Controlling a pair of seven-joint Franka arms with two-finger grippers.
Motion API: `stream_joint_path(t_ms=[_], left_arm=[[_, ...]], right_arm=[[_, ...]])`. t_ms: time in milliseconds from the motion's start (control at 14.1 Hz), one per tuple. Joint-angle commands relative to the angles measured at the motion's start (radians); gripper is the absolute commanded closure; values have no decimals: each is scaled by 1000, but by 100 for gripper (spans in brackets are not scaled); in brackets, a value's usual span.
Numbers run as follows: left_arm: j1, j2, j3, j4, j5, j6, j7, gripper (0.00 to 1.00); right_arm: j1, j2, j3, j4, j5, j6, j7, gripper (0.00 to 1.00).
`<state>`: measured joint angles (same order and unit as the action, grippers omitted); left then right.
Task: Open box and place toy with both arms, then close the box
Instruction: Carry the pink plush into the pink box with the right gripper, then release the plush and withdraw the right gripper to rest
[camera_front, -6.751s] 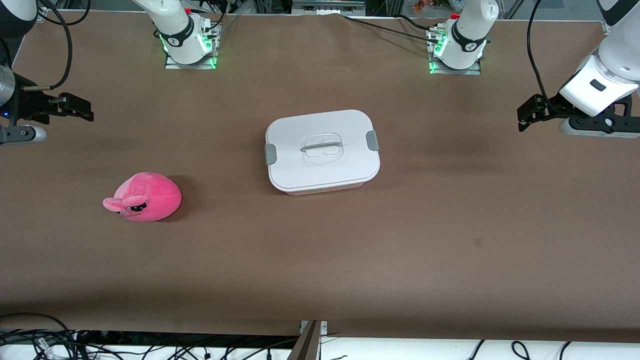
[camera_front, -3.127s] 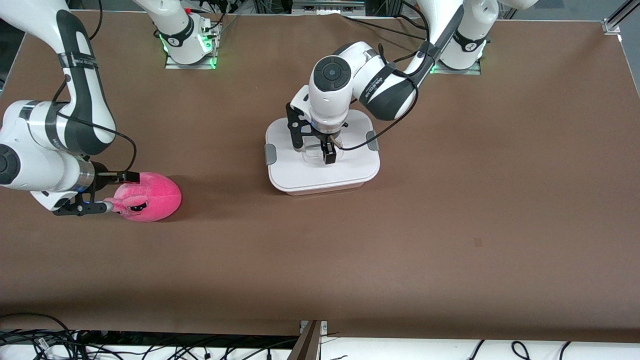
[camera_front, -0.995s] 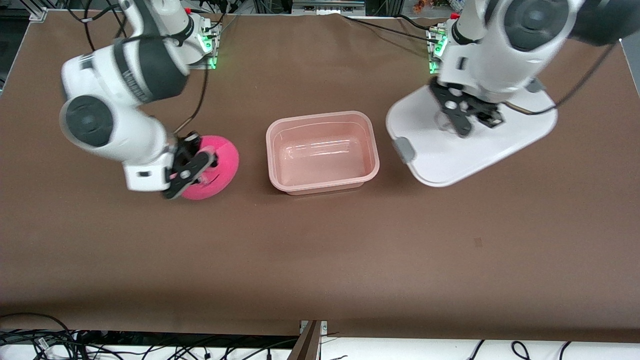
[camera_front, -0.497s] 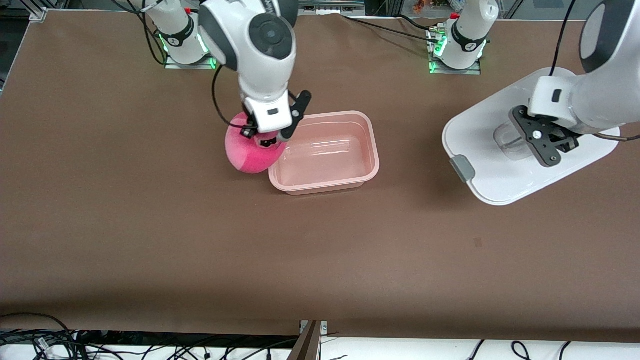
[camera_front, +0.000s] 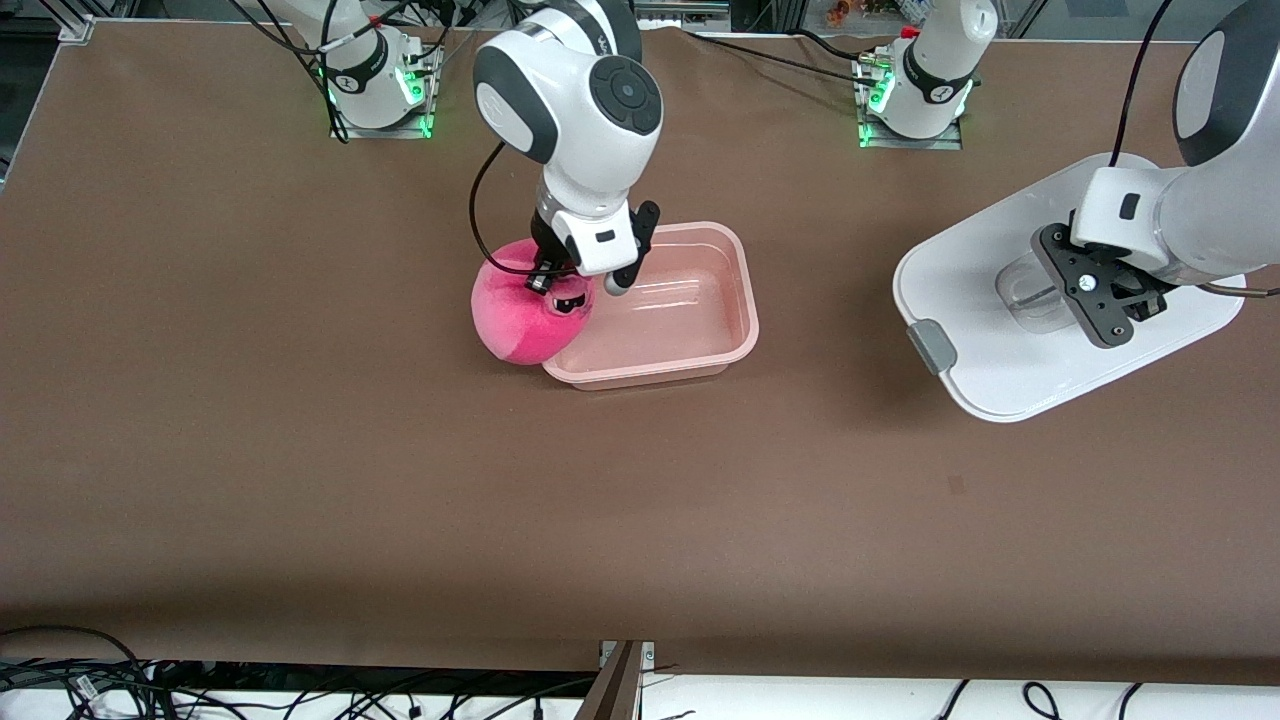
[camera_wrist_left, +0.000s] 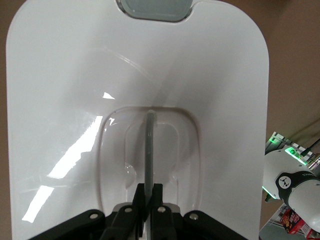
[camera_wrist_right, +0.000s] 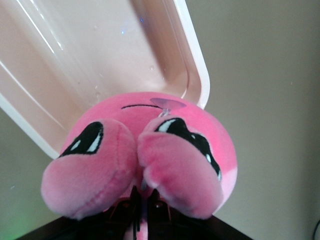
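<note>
Right end effector (camera_front: 572, 285): clenched on the toy (camera_front: 530, 318), pinching the plush between its two flaps, as the right wrist view shows; it hangs over the edge of the box at the right arm's end.
Toy: carried in the air, partly over the rim of the box and partly over the worktop (camera_front: 300, 480); not yet inside.
Left end effector (camera_front: 1100, 290): fingers closed on the clear handle bar of the lid (camera_front: 1000, 350), with almost no gap between them; it holds the lid above the worktop toward the left arm's end, well apart from the box.
Box (camera_front: 735, 330): open, pale pink, nothing in it, standing on the worktop.
Step in hand, my judgement: bring the toy to the middle of the box.
How to do it well: first bring the toy fully past the rim, then lower it, and release only when it sits inside. The plush is soft and may catch on the rim.
Lid: best kept level and aside until the right arm is away.
</note>
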<state>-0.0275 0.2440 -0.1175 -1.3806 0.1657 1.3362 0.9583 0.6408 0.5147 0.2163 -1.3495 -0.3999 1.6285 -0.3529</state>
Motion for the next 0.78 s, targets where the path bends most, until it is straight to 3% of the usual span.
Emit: stream_joint_path(t_ms=[0,71,142,426,569,711], left_arm=[[6,3,-10,22,12,1,25,100],[6,4,-10,20,12,1,25,100],[6,3,-10,22,12,3,25,100],[3,3,-11,20,11,1,25,100],[3,3,-13,20,11,1,25,100],[3,4,-13,20,11,1,25,100]], right_arm=[[43,44,-8,26,-19,45,96,100],[66,53,-8,26,-17,65,171,68],[94,68,-8,26,-16,91,251,2],[172,76,-5,29,15,169,500,0],[165,27,-9,64,125,124,496,0],[142,-28,-41,69,159,6,489,0]])
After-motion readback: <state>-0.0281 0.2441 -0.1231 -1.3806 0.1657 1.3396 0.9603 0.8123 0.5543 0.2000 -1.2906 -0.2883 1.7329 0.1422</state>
